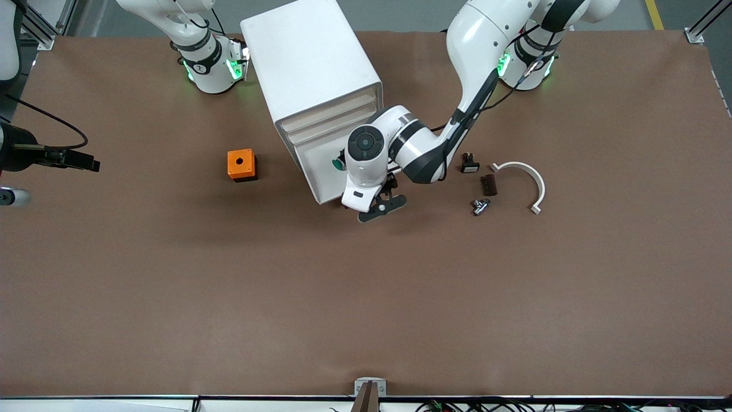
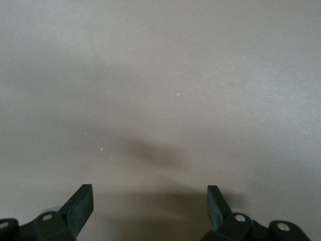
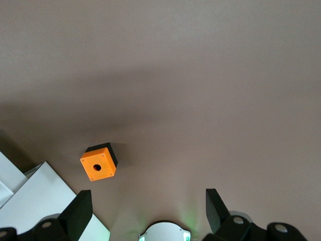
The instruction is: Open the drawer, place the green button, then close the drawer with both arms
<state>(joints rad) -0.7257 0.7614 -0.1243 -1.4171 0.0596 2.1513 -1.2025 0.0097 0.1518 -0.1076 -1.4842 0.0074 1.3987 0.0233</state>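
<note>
Left end effector released, over brown surface beside boxy white cabinet; tiny green-capped button in the drawer. Right end effector released, raised over orange box.

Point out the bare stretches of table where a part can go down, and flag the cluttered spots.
Free: the broad brown table nearer the front camera than everything, and the strip between the orange box and the cabinet. Crowded: the cabinet's front, under the left pincer, and the small parts by the white curved piece.
</note>
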